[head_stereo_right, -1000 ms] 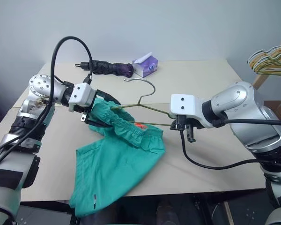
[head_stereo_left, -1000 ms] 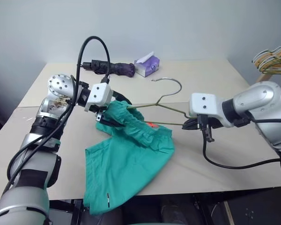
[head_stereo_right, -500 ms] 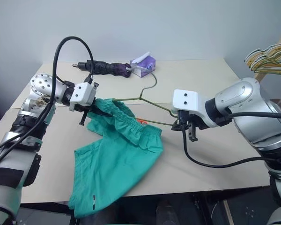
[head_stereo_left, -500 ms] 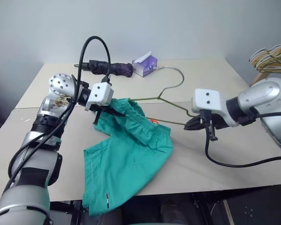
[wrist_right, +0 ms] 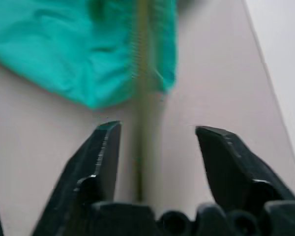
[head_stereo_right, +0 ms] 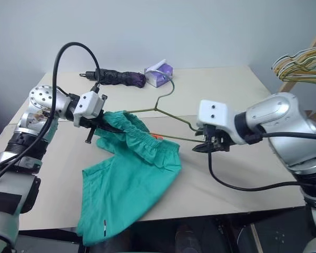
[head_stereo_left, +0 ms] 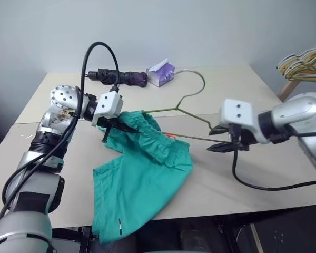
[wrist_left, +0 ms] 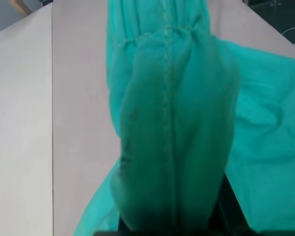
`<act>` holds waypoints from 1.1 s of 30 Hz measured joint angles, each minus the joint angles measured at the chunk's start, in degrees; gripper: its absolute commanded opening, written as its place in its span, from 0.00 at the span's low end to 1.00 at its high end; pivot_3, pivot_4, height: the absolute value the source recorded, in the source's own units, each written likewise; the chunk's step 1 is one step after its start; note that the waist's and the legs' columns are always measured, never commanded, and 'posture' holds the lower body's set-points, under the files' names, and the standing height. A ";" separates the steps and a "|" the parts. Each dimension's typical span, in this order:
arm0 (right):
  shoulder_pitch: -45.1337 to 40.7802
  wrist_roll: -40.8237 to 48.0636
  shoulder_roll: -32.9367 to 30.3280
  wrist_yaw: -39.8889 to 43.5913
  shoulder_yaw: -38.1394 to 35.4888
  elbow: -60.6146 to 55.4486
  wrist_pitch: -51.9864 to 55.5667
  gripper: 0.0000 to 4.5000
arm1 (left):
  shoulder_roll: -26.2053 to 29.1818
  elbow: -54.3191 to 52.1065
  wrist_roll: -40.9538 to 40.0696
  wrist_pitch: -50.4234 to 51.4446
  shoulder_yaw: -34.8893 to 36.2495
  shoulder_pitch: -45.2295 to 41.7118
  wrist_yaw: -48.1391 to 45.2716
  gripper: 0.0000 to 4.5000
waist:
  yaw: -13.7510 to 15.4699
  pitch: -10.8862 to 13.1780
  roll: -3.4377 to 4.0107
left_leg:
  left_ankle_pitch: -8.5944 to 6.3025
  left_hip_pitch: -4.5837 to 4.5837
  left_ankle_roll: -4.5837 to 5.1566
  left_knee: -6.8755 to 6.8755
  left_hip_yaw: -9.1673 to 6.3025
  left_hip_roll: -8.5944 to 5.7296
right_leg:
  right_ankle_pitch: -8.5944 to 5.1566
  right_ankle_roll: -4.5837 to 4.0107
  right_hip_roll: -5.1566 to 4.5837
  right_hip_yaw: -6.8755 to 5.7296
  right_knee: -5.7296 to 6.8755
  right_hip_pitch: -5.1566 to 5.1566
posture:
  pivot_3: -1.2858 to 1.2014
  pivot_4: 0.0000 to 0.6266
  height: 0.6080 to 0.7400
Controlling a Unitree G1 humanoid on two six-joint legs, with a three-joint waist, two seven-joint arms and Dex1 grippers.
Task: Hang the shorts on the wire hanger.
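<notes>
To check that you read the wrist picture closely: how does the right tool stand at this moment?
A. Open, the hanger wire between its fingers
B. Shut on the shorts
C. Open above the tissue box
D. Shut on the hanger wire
A: in the right wrist view the right tool is open, its two black fingers apart, with the wire hanger running between them.
</notes>
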 measured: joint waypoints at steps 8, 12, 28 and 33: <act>7.09 1.14 -1.75 -6.95 -14.72 8.34 1.42 0.99 | 1.57 -1.14 -1.55 1.92 0.03 2.38 -0.01 0.00 | -1.02 -0.02 0.02 | 0.00 0.03 0.01 0.00 -0.01 0.02 | 0.00 0.00 0.02 0.01 0.04 0.01 | 0.47 0.05 1.00; 14.34 4.06 2.02 -10.88 -23.89 8.38 2.92 0.99 | 1.61 -2.21 -1.74 2.91 0.64 2.77 -0.01 0.00 | -1.51 -0.06 0.03 | 0.00 0.06 0.01 0.00 -0.03 0.01 | 0.00 0.00 0.02 0.03 0.05 0.07 | 0.47 0.06 1.00; 31.71 19.57 33.39 -23.81 -24.61 -2.57 5.18 0.99 | -0.94 -3.08 -0.38 6.78 5.77 3.38 0.14 0.00 | -2.00 -0.10 0.07 | -0.02 0.74 0.04 -0.09 -0.11 0.10 | 0.00 -0.01 0.20 0.07 -0.06 0.80 | 0.48 0.08 1.00; 27.36 19.71 37.71 -27.30 -18.01 0.45 5.14 0.99 | -1.13 -3.15 0.66 7.75 6.25 3.38 0.07 0.00 | -1.46 -0.10 0.07 | -0.03 0.55 0.06 -0.06 -0.17 0.08 | 0.00 0.00 0.18 0.02 -0.15 0.71 | 0.48 0.08 1.00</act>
